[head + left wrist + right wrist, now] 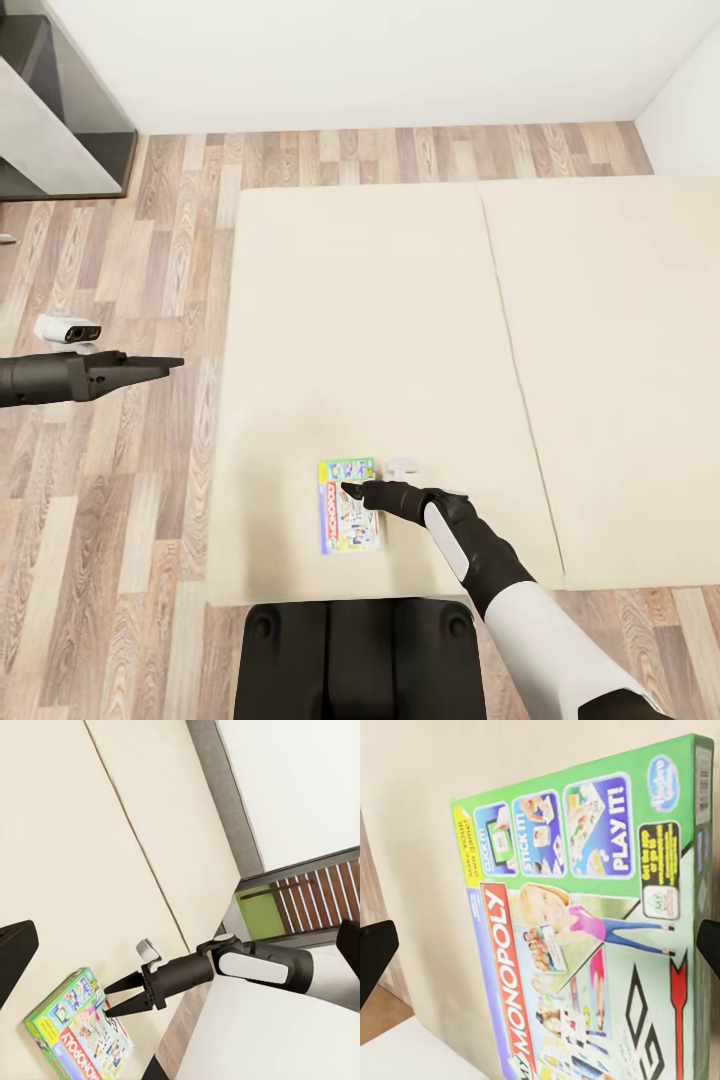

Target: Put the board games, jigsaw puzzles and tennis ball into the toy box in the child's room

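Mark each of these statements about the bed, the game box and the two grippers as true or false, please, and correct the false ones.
1. The Monopoly box lies flat on the bed. True.
2. The right gripper is open, with its fingertips at the box. True; the left wrist view shows its fingers spread at the edge of the box.
3. The left gripper is holding a tennis ball. False; it hangs over the wood floor beside the bed with nothing in it.
4. The box lies in the middle of the mattress. False; it is near the mattress edge closest to the robot.
5. The box's cover is mostly blue. False; it is mostly green, with a red Monopoly strip.
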Robot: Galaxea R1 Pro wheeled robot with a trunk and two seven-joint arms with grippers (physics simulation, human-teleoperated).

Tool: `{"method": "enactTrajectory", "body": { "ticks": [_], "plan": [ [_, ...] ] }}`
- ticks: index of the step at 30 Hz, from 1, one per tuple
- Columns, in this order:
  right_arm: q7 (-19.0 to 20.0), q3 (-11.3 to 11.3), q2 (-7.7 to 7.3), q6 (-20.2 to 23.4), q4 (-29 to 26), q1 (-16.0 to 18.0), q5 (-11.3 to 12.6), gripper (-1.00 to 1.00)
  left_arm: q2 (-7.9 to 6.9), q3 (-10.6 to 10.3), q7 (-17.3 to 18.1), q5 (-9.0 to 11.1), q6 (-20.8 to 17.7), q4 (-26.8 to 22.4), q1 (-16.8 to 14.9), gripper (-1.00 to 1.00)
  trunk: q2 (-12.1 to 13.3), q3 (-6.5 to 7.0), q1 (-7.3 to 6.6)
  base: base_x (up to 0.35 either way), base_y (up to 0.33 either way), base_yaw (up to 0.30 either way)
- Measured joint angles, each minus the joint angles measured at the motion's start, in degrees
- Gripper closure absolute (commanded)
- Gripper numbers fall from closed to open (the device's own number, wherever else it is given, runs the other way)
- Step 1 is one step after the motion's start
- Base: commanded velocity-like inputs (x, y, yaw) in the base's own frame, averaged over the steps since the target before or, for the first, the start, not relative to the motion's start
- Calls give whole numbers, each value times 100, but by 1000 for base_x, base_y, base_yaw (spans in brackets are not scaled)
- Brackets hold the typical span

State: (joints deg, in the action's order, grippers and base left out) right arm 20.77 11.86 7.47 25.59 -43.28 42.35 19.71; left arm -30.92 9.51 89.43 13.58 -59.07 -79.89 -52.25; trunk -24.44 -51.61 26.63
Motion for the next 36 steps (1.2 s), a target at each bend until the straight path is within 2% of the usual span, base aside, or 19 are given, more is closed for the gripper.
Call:
{"method": "enactTrajectory", "body": {
  "ticks": [23, 28, 36],
  "plan": [
    [0, 0, 9, 0, 0, 0, -1, -100, 1, 0, 0, 3, 0, 0, -2, -100, 0, 0, 0, 0, 60, 0],
    [-20, -18, 0, -31, 2, 5, -119, -100, -2, 2, -1, 2, -1, -2, 1, -100, -1, 0, -1, 0, 50, 0],
    [-15, -15, -17, -30, 0, 5, -103, -100, -2, 1, -1, 3, -1, -2, 2, -100, -1, 0, -1, 0, 17, 0]
  ]
}}
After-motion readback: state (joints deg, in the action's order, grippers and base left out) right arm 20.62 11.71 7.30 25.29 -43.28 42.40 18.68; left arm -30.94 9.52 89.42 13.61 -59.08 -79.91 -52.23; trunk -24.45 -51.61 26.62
